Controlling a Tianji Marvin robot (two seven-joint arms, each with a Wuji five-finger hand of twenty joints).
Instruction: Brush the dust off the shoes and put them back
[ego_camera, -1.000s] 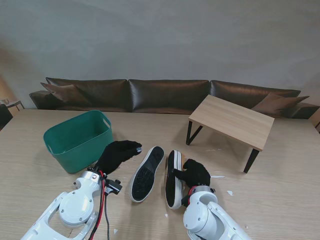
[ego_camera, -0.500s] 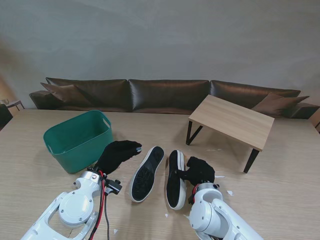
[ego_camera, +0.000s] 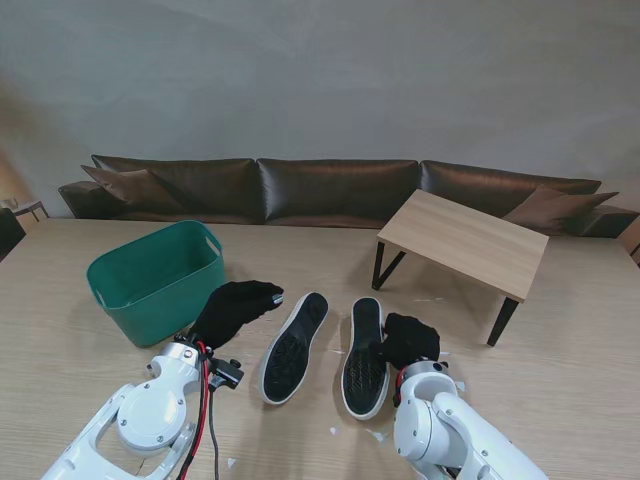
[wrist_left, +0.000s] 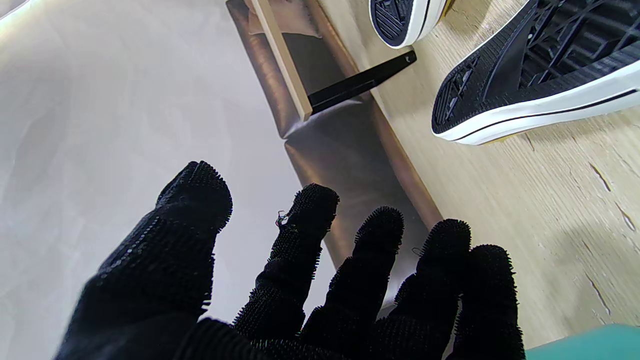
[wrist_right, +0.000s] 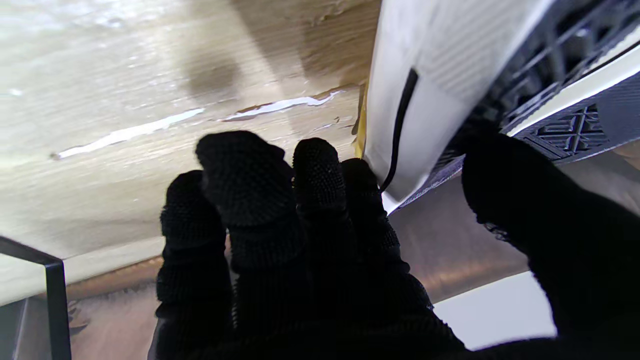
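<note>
Shoes lie sole-up in the lower centre of the stand's frame: the left shoe (ego_camera: 294, 346) apart from any hand, the right shoe (ego_camera: 365, 356) gripped at its outer edge by the right hand (ego_camera: 408, 340). In the right wrist view the fingers (wrist_right: 320, 175) press the white sidewall while the thumb sits on the black tread, so that hand pinches the sole rim. The left hand (ego_camera: 235, 309) hovers with bristled fingers (wrist_left: 310, 220) spread, holding nothing, between the green basket (ego_camera: 155, 275) and the left shoe.

My judgement: the shoe is being steadied or turned for brushing. A firm hold on the rim would keep the shoe from sliding on the desk (ego_camera: 560, 350). The bristled left palm should then sweep along the tread, heel to toe, with light pressure.
</note>
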